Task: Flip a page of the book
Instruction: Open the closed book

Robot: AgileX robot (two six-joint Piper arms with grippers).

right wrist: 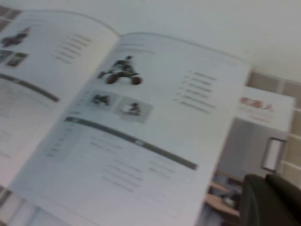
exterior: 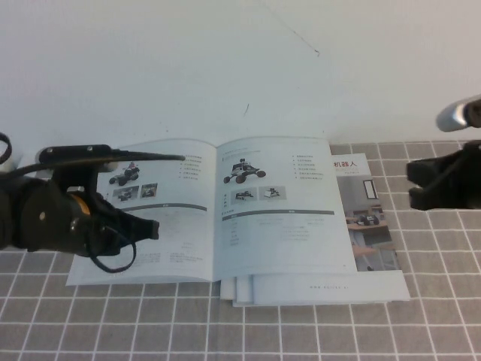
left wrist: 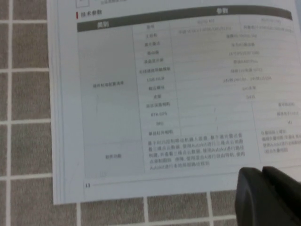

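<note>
Grippers (exterior: 150, 228) (exterior: 412, 186) at book (exterior: 218, 210) edges

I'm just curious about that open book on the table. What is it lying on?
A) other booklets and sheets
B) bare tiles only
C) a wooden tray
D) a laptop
A: the book overlaps a booklet with a room photo on its cover and loose sheets that poke out underneath.
</note>
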